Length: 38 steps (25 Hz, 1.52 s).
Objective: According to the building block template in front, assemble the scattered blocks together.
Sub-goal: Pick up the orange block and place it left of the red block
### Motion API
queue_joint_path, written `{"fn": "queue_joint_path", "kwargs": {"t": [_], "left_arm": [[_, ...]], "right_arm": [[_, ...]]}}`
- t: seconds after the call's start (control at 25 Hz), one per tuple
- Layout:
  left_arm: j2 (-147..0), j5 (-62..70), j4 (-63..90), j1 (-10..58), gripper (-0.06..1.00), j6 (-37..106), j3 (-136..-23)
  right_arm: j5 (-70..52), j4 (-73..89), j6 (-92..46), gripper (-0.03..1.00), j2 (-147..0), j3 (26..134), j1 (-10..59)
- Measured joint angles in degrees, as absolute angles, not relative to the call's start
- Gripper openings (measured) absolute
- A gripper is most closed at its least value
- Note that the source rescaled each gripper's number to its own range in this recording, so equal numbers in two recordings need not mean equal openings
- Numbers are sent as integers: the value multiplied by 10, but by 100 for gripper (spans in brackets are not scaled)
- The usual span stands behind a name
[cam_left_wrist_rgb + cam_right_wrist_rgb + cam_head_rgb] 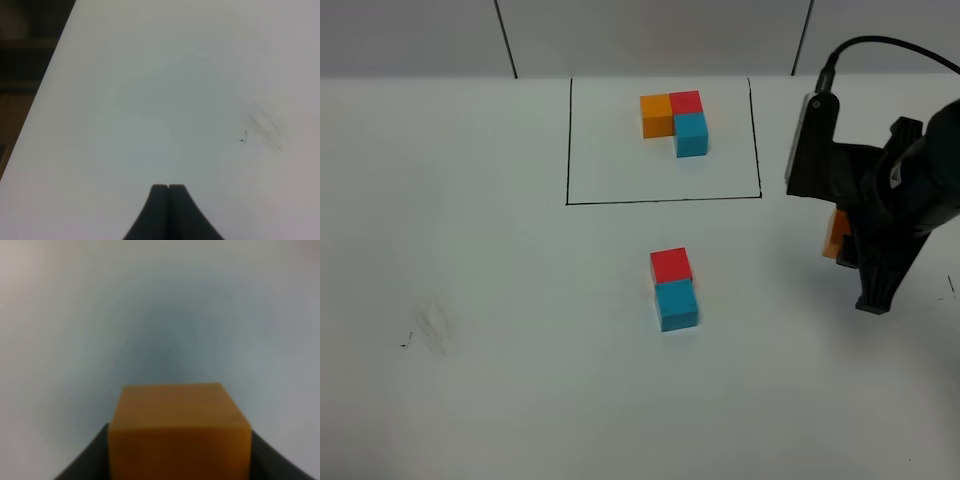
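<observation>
1. Starting from the template (675,122), you find it at the far middle of the table (470,250), inside a black outline (663,201). Its orange and red pieces stand side by side in the far row. The blue piece touches the near face of the red one. All three are flush and make an L.
2. You see the red cube (671,265) and the blue cube (676,305) near the middle of the table, in front of the outline and apart from it. They touch each other, red on the far side and blue on the near side. The blue cube sits slightly more to the right, so their sides do not line up fully.
3. You find the orange cube (837,235) at the right side of the table, well apart from this pair, partly hidden by the right gripper (858,262).
4. The jaws of the right gripper are clamped on the orange cube, with one dark finger at each side of it in the right wrist view. The cube is held clear of the table.
5. The jaws of the left gripper (168,192) are together, with nothing between them, over bare white table.
6. A grey smudge (265,131) with small dark marks lies on the table near the left gripper. In the high view it is at the near left.
</observation>
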<state>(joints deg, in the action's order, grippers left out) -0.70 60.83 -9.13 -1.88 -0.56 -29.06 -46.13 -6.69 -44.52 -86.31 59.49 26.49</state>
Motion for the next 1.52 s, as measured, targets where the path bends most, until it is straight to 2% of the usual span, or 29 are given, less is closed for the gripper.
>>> {"fn": "queue_joint_path", "kwargs": {"t": [0.28, 0.72, 1.08, 1.52], "left_arm": [[-7, 608, -91, -19, 0, -6, -291], [-7, 608, -91, -19, 0, -6, -291], [-7, 608, -91, -19, 0, -6, -291], [-7, 608, -91, -19, 0, -6, -291]], "right_arm": [[-493, -48, -468, 43, -874, 703, 338], [-535, -6, -534, 43, -1017, 849, 424], [-535, 38, -592, 43, -1135, 941, 465], [-525, 74, -659, 43, -1227, 953, 471]]}}
